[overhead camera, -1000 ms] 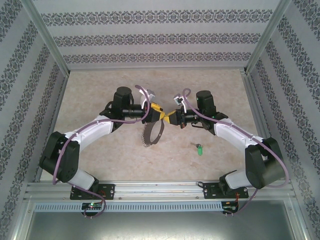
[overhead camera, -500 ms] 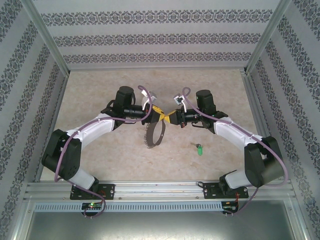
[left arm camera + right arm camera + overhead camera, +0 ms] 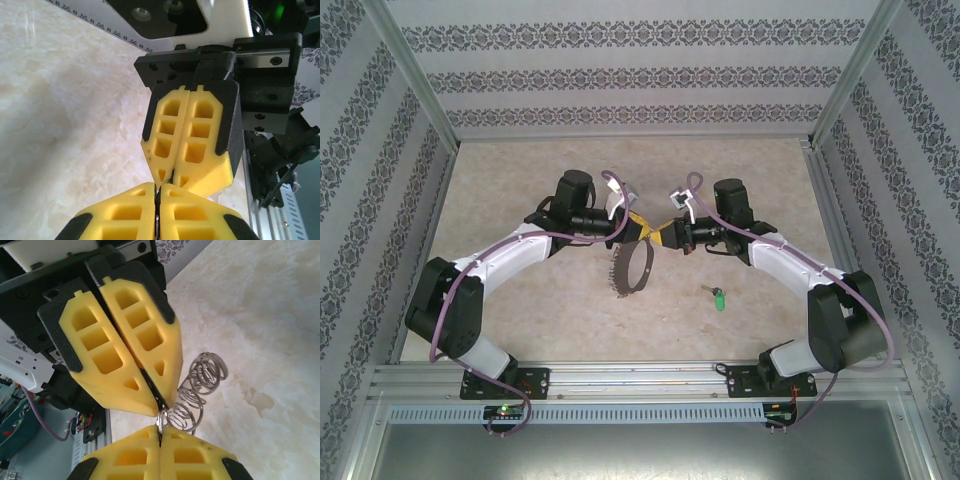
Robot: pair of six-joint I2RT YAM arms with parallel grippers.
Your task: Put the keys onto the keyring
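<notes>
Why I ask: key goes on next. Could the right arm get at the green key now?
Probably not yet: the right gripper is shut on the keyring; the key lies unobstructed nearby.

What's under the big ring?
Tabletop, seen through the keyring; the green key lies apart. The ring's top is covered by the left end effector and right end effector.

Two arms are standing at one worktop [image 3: 520, 180]: the left arm [image 3: 510, 255] and the right arm [image 3: 790, 262]. Each is carrying one gripper, making two, the left gripper [image 3: 645, 234] and the right gripper [image 3: 666, 237], and each gripper is showing two yellow fingers [image 3: 172, 132]. One keyring [image 3: 647, 272] and one green-headed key [image 3: 718, 297] are showing. Several small wire loops [image 3: 197, 385] are overlapping, and their exact number is not coming out clearly.
</notes>
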